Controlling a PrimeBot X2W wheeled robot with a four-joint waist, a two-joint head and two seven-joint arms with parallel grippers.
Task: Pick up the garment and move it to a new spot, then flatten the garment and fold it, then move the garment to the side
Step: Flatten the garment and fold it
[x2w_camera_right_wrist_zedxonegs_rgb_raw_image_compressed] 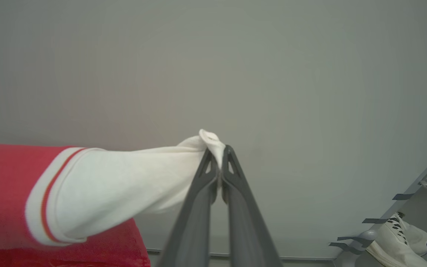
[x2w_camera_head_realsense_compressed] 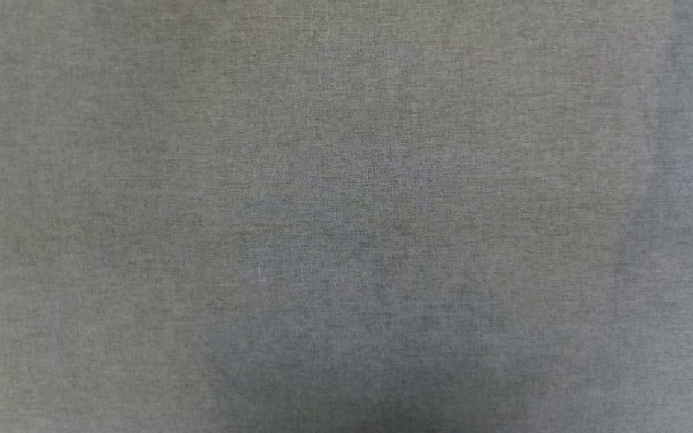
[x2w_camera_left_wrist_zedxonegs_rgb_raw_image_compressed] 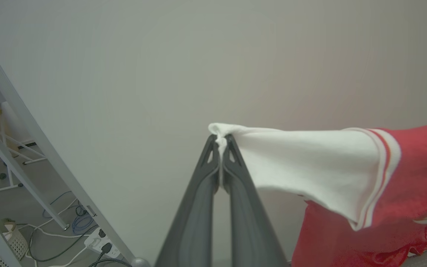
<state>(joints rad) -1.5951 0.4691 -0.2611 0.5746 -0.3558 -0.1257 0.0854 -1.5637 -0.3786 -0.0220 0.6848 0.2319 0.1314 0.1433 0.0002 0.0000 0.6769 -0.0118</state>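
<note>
Garment (x2w_camera_left_wrist_zedxonegs_rgb_raw_image_compressed: pixel 417 174) is held up by its sleeves between two hands: the left hand (x2w_camera_left_wrist_zedxonegs_rgb_raw_image_compressed: pixel 221 142) is clamped tight on the tip of one white sleeve (x2w_camera_left_wrist_zedxonegs_rgb_raw_image_compressed: pixel 310 159), the right hand (x2w_camera_right_wrist_zedxonegs_rgb_raw_image_compressed: pixel 218 154) likewise on the other sleeve (x2w_camera_right_wrist_zedxonegs_rgb_raw_image_compressed: pixel 124 178), before a pale wall (x2w_camera_right_wrist_zedxonegs_rgb_raw_image_compressed: pixel 310 74).

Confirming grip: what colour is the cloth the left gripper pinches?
White; garment sleeve, best in left wrist view.

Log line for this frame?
left gripper: shut on shirt sleeve | right gripper: shut on other sleeve | shirt: spread between both
</note>
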